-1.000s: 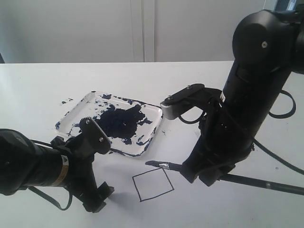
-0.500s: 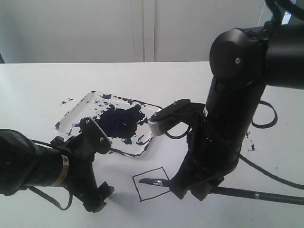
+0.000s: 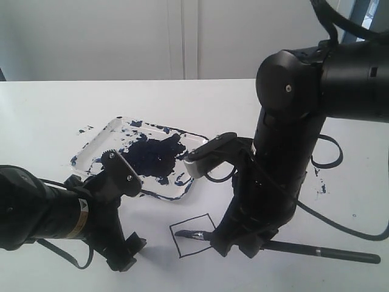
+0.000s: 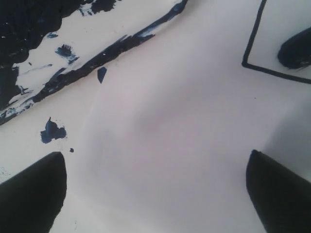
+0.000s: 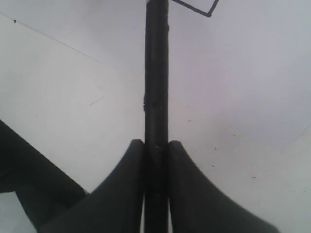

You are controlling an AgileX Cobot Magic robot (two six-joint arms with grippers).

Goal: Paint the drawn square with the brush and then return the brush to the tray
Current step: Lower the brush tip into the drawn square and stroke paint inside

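Observation:
The tray point(image 3: 104, 135), smeared with blue-black paint, lies left of centre. In front of it is the drawn square point(image 3: 193, 245), thin black lines with a white inside. My right gripper point(image 3: 236, 243) is shut on the brush point(image 3: 316, 250), which lies low and nearly flat. The brush's dark tip point(image 3: 182, 233) sits inside the square near its left line. In the right wrist view the black handle point(image 5: 156, 73) runs straight out from between the pinched fingers point(image 5: 156, 150). My left gripper point(image 3: 126, 255) is open and empty, left of the square, over bare table point(image 4: 155, 194).
Stray paint specks dot the white table beside the tray point(image 3: 84, 129) and right of the right arm point(image 3: 321, 188). The left wrist view shows the tray's paint-streaked edge point(image 4: 97, 60), a corner of the square point(image 4: 252, 48) and the brush tip point(image 4: 296, 51).
My right arm has moved left and toward the front, carrying the brush tip from just outside the square's far side to inside it. The left arm has stayed put.

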